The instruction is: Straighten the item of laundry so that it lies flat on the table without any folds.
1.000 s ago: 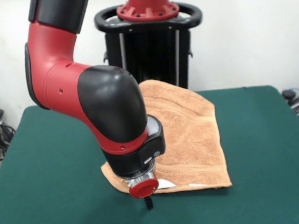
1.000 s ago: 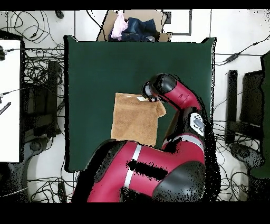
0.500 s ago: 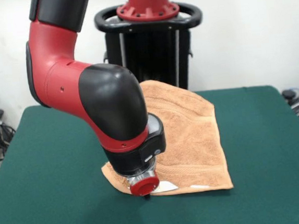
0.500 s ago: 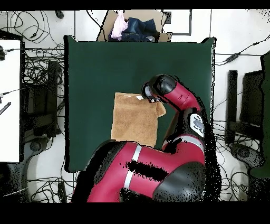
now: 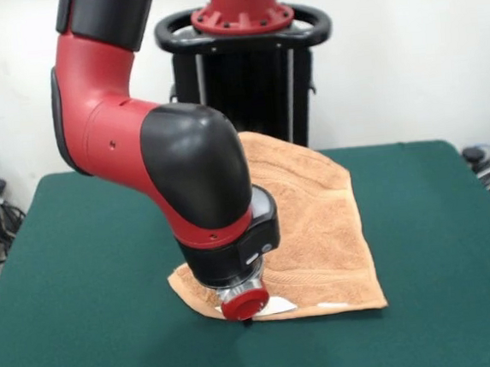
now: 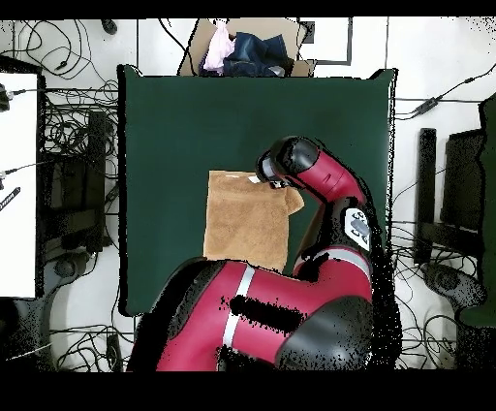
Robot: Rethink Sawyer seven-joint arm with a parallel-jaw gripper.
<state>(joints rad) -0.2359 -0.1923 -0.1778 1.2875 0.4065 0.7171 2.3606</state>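
The peach-orange towel [image 5: 317,220] lies on the green table [image 5: 81,275], stretching from the pedestal side to the near middle, with a rumpled fold along its left side. Its white label [image 5: 273,305] shows at the near edge. My gripper [image 5: 247,319] is down at the towel's near left corner, beside the label, mostly hidden under the red wrist cap. In the overhead view the towel [image 6: 247,218] is a rough rectangle at the middle of the table [image 6: 174,126], and the gripper [image 6: 263,177] is at its upper right corner.
The black robot pedestal [image 5: 247,63] stands behind the towel. A cardboard box of clothes [image 6: 247,53] sits beyond the table's edge opposite the robot. Cables lie on the floor round the table, and a white desk [image 6: 17,184] is at the left.
The wrist has shifted a little to the right in the front view, and the towel's near edge has moved slightly right with it.
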